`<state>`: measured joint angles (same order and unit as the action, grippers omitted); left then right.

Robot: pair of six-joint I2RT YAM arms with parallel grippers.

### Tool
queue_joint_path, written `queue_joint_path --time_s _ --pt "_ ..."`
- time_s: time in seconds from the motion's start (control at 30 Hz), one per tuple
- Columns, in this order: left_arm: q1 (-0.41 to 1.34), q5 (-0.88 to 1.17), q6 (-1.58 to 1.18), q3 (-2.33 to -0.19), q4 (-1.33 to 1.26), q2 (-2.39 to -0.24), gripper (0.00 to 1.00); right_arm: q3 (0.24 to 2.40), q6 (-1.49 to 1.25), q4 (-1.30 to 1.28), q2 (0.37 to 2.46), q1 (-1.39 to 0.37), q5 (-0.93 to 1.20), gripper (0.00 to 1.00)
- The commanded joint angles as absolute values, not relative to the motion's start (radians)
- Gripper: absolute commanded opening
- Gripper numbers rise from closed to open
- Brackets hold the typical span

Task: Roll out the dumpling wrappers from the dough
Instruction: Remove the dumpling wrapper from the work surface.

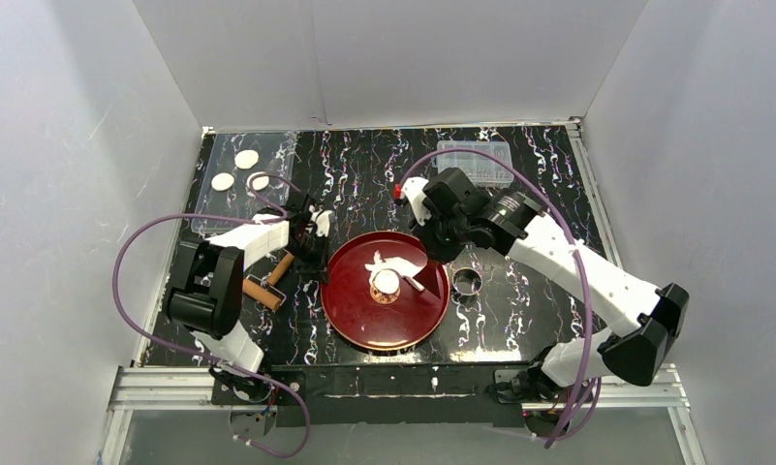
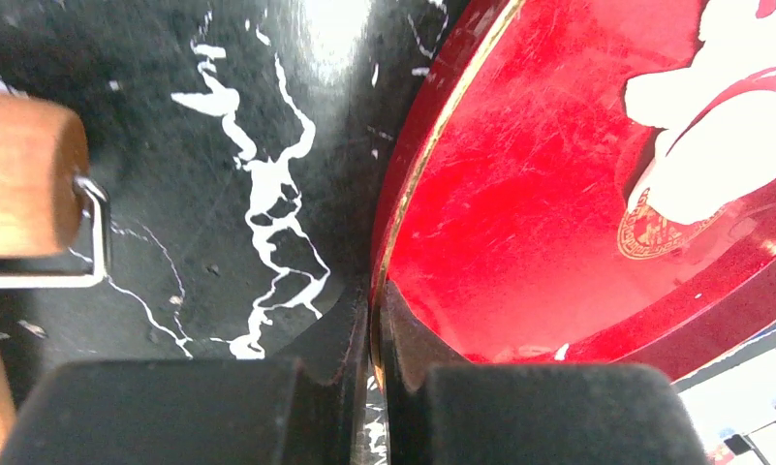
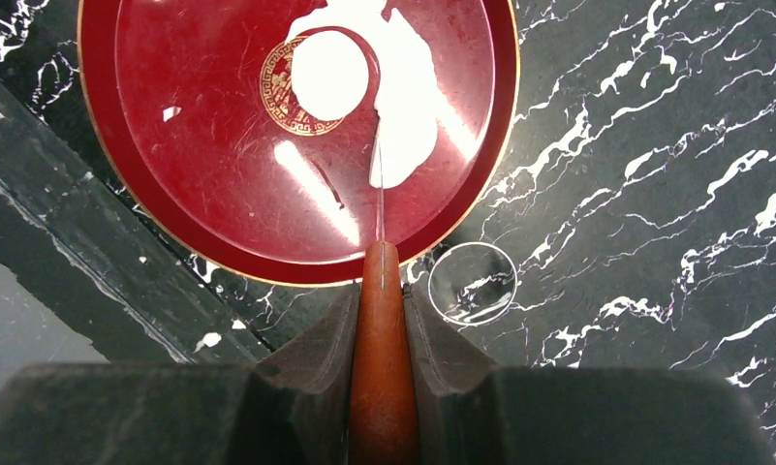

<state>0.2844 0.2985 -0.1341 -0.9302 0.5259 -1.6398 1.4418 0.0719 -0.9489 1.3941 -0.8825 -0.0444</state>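
Left tool (image 2: 374, 325) is pinched shut on the red plate (image 2: 519, 194) rim around 10 o'clock. The right tool (image 3: 382, 291) is clamped on a wood-handled spatula (image 3: 382, 407). The dough (image 3: 408, 107) sits mid-plate with a cut dumpling wrapper (image 3: 327, 76) inside it. Looks soft, thin and tearable, so I'd slide under its edge.

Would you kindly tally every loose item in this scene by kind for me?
Red plate: 1
Clear containers: 2
Dumpling wrappers: 4 (3 in one container, 1 on the plate)
Ragged dough sheet: 1
Rolling pin: 1
Ring cutter: 1
Wooden-handled spatula: 1
Total: 11
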Motion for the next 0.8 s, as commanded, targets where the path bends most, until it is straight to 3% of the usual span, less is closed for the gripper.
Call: queue_joint_path --time_s 0.0,0.17,0.23,0.3,0.37,0.53,0.77 --pt "0.281 0.274 -0.040 -0.999 0.571 -1.675 0.00 1.469 0.027 -0.963 1.337 -0.873 -0.027 0.01" --pt "0.281 0.252 0.026 -1.094 0.612 -1.757 0.02 1.452 0.008 -0.941 1.305 -0.873 -0.047 0.01" --pt "0.281 0.243 0.033 -1.109 0.608 -1.764 0.19 1.448 0.008 -0.946 1.302 -0.873 -0.055 0.01" --pt "0.280 0.249 0.030 -1.120 0.600 -1.758 0.44 1.443 0.008 -0.944 1.299 -0.873 -0.057 0.01" --pt "0.281 0.247 0.011 -1.135 0.609 -1.752 0.55 1.442 0.008 -0.937 1.293 -0.873 -0.059 0.01" --pt "0.278 0.235 -0.143 -1.106 0.646 -1.662 0.62 1.442 -0.004 -0.922 1.279 -0.873 -0.049 0.01" --pt "0.289 0.228 -0.386 -0.869 0.674 -1.470 0.70 1.421 -0.032 -0.900 1.270 -0.874 -0.064 0.01"
